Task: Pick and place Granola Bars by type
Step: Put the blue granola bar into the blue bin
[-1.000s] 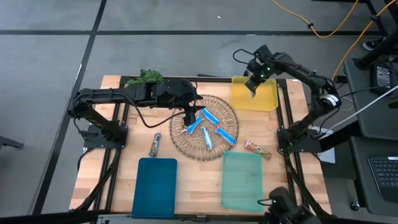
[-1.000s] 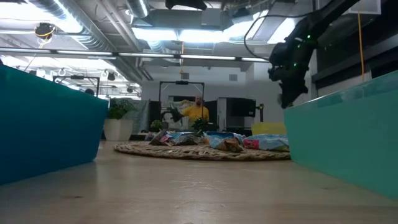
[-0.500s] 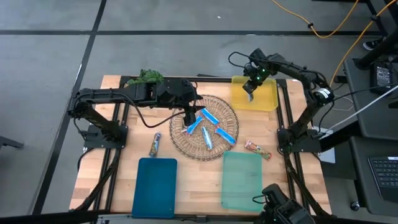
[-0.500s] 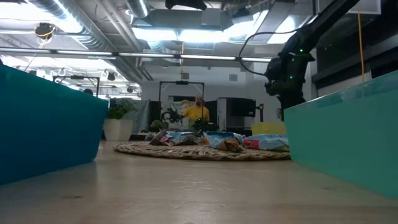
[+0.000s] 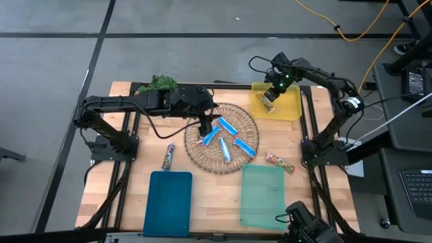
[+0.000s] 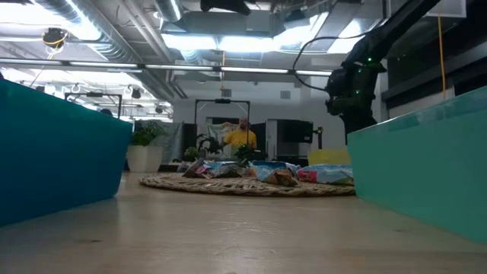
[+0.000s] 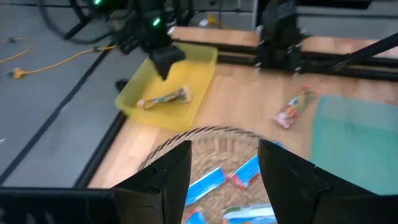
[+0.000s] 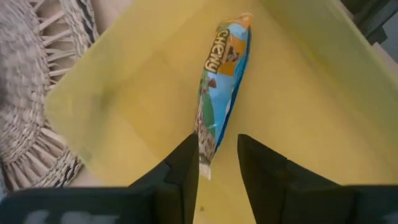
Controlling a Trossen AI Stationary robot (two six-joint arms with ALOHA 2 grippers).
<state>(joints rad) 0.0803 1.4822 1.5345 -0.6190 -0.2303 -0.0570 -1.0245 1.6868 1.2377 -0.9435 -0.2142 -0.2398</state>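
So the right gripper (image 8: 214,163) hangs over the yellow tray (image 5: 289,108), fingers apart and holding nothing, with an orange-brown granola bar (image 8: 222,79) lying flat right under it, while the left gripper (image 5: 204,128) sits open above the woven mat (image 5: 237,123) of blue bars (image 5: 227,126).
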